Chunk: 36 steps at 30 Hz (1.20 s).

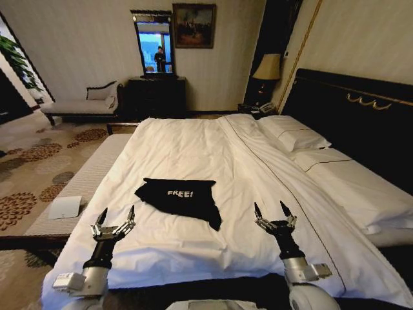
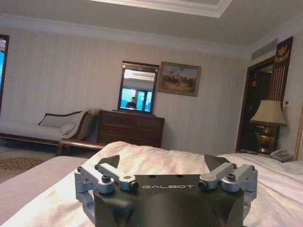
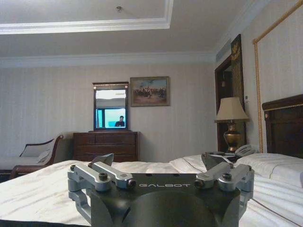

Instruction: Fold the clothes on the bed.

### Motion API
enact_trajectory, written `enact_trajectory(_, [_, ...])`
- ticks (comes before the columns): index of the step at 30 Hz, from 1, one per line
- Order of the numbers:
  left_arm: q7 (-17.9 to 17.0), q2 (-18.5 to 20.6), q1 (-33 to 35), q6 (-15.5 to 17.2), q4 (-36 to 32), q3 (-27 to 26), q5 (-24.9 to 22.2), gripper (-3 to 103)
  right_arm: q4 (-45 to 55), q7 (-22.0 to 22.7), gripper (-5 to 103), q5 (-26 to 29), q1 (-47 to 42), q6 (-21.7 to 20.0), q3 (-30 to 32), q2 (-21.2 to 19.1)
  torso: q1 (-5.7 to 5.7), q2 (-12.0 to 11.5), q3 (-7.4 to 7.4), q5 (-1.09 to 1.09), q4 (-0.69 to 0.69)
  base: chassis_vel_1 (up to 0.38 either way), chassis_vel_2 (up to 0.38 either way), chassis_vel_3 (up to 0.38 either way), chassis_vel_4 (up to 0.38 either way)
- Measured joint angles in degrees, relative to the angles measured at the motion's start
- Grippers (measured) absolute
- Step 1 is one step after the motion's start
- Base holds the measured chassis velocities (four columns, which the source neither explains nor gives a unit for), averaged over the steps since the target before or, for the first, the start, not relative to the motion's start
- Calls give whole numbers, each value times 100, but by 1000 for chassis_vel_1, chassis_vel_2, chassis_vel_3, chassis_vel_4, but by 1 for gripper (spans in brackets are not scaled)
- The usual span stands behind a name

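Both claws, left claw (image 1: 115, 217) and right claw (image 1: 273, 212), spread wide and empty over the near long side of the bed (image 1: 193, 139); crumpled T-shirt (image 1: 182, 197) midway. Risk: pinching duvet with fabric.

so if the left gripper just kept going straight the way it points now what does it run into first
Probably nothing soon. The left gripper, fingers open, points across the bed over bare white duvet, and the crumpled black short-sleeved T-shirt lies off to its right. Far ahead stands the dark wooden dresser, though depth is unclear.
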Motion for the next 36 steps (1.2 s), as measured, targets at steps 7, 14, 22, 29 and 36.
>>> enact_trajectory(7, [0,20,-35,1,79,-4,-31,100,-46,-2,100,-64,2,0,-41,34,0,0,0,0,0,38,63,-42,-51])
enact_trajectory(14, [0,40,-72,-11,198,-16,-62,100,-131,3,100,-116,24,16,-117,68,0,0,0,0,0,26,65,-18,-75])
enact_trajectory(22, [-97,76,-158,19,391,-56,-59,100,-268,5,100,-61,94,235,-276,111,0,0,0,0,0,34,57,-27,-58])
enact_trajectory(29, [-458,144,-371,446,1002,-141,-35,100,-511,53,100,-90,155,478,-401,207,0,0,0,0,0,0,0,0,0])
enact_trajectory(36, [-681,352,-809,1007,1424,-206,-665,100,-710,180,100,-173,328,519,-580,227,0,0,0,-1,2,0,0,0,0])
